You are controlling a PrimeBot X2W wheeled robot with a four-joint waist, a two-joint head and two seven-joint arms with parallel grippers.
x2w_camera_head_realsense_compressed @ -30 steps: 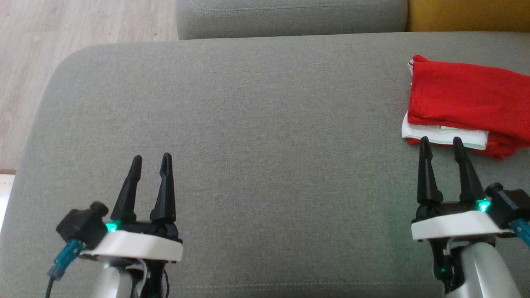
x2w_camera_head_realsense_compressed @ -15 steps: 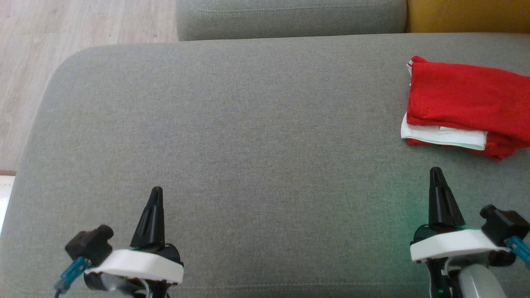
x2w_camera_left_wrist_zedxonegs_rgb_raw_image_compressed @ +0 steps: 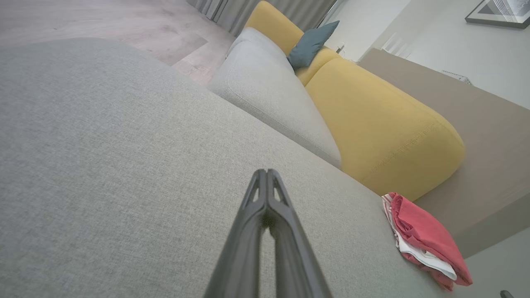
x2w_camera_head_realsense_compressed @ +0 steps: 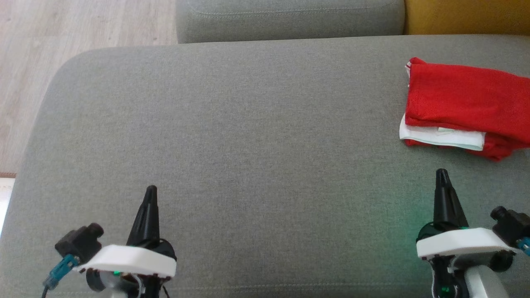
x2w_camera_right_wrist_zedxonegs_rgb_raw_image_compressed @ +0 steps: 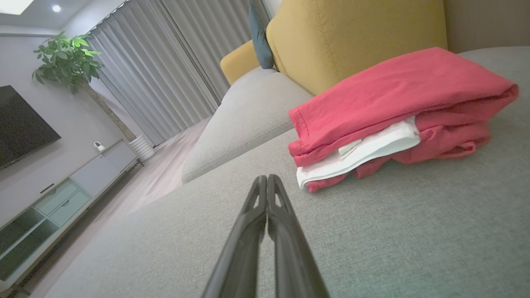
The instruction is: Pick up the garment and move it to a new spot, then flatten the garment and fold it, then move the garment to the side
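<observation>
- Pale wood flooring [x2w_camera_head_realsense_compressed: 83, 20] shows past the left edge of a broad grey woven-fabric sofa seat [x2w_camera_head_realsense_compressed: 265, 124], which carries the task's thing. A second grey cushion [x2w_camera_head_realsense_compressed: 290, 18] lies beyond its far edge, and a mustard-yellow upholstered backrest [x2w_camera_head_realsense_compressed: 468, 14] stands past the far right corner.
- By the seat's near left corner is the left gripper [x2w_camera_head_realsense_compressed: 151, 189]. Its two long dark fingers are pressed together into a single point with nothing between them, and the tips aim toward the far edge. Whether they touch the fabric cannot be told.
- By the near right corner is the right gripper [x2w_camera_head_realsense_compressed: 442, 172]. Its fingers are likewise closed tip to tip on nothing and point toward the far edge.
- Along the seat's right edge, in its far half, lies the red folded cloth garment [x2w_camera_head_realsense_compressed: 468, 99], which runs out of the head view's right side. It sits beyond the right gripper's tip and apart from it, with a strip of grey fabric between them.
- The right wrist view shows the garment as a loose stack. A smooth red layer lies on top, a white layer sticks out at the near side, and crumpled red cloth lies underneath.
</observation>
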